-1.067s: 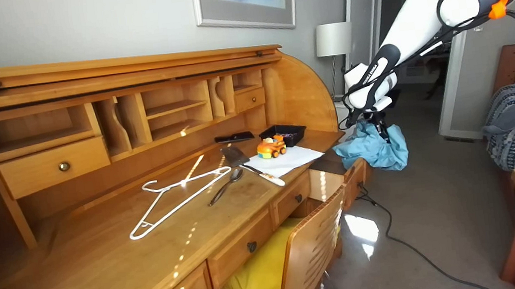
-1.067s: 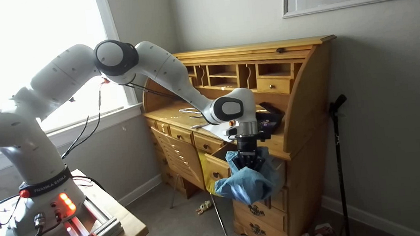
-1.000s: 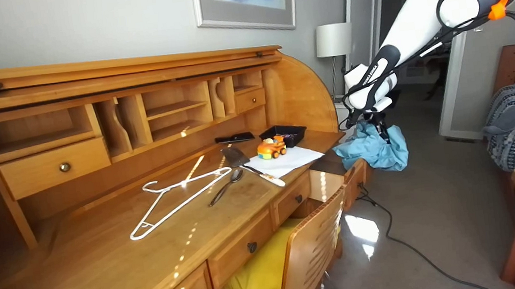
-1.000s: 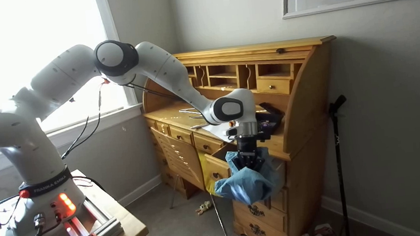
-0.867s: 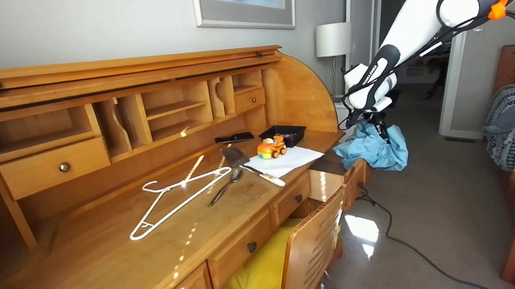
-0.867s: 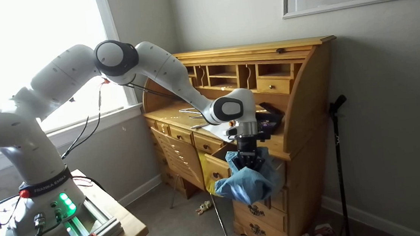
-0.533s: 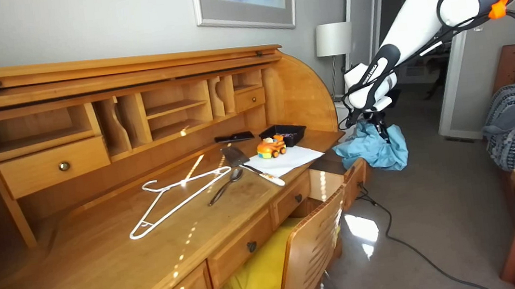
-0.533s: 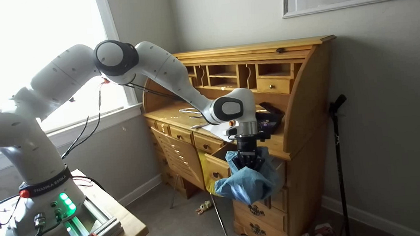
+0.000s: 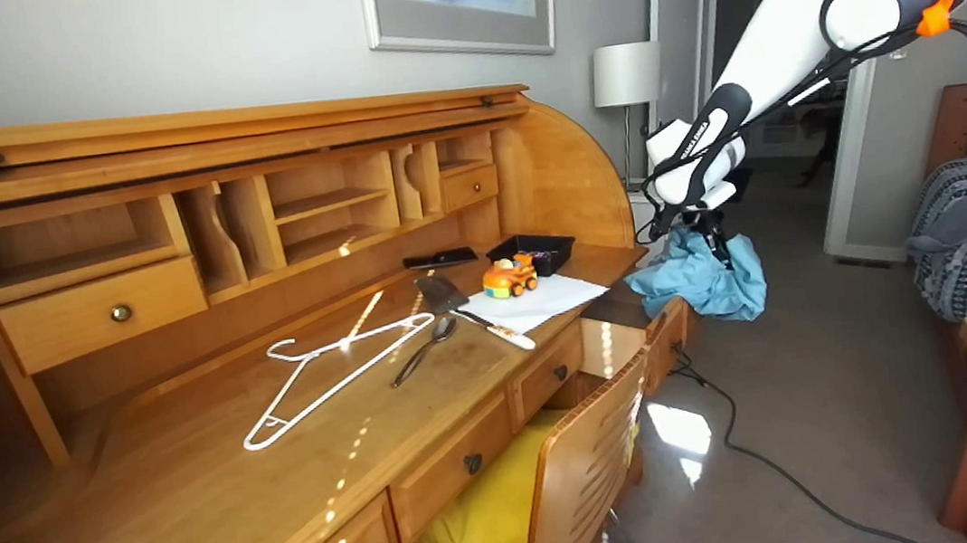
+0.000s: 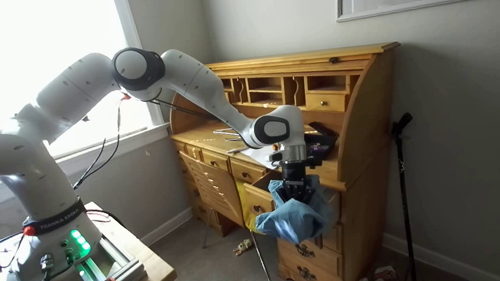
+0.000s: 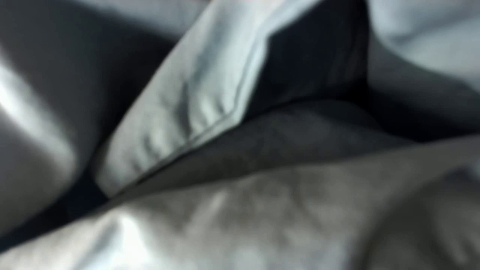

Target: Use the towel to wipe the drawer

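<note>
The towel (image 10: pixel 294 221), light blue and crumpled, hangs in loose folds from my gripper (image 10: pixel 298 196). The gripper points down and is shut on the towel, its fingertips buried in the cloth. In the wrist view, blurred towel folds (image 11: pixel 240 210) fill the picture and hide the fingers. The drawer (image 10: pixel 258 197), honey-brown with a dark round knob, is pulled out of the desk. Its pale inner side (image 9: pixel 609 348) shows in an exterior view. The towel (image 9: pixel 708 287) covers part of the drawer's far side; whether they touch, I cannot tell.
A wooden chair (image 10: pixel 213 186) with a yellow cushion (image 9: pixel 497 511) stands close against the drawer. On the desktop (image 9: pixel 228 510) are a white hanger (image 9: pixel 336 379), a spoon (image 9: pixel 424 351), a spatula (image 9: pixel 442 294), a toy car (image 9: pixel 510 278) and a black tray (image 9: pixel 547 251).
The arm, gripper and towel have not visibly moved. The lights on the robot's base turned from red to green.
</note>
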Tool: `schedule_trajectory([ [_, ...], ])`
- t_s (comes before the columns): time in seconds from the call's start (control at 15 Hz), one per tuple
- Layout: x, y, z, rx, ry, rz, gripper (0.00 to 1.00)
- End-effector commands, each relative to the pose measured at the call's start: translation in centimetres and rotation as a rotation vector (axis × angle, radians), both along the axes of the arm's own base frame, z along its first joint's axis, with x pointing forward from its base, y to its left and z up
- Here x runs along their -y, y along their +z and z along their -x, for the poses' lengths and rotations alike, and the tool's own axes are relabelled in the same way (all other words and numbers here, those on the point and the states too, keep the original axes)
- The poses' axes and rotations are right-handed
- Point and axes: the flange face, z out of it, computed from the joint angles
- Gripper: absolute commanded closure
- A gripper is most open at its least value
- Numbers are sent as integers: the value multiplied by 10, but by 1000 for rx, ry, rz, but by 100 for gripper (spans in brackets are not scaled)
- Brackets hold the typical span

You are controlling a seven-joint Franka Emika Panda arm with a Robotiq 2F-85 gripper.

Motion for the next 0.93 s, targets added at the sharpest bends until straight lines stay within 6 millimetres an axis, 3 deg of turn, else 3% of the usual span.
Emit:
schedule_trajectory([
  [0.0, 1, 0, -1, -1, 0, 0, 93],
  [0.13, -1, 0, -3, 3, 25, 2, 93],
  [0.27, -31, -2, -13, 20, 106, 13, 98],
  [0.53, -70, 9, -30, 66, 249, 52, 98],
  [0.87, -142, -4, -26, 54, 543, 65, 98],
])
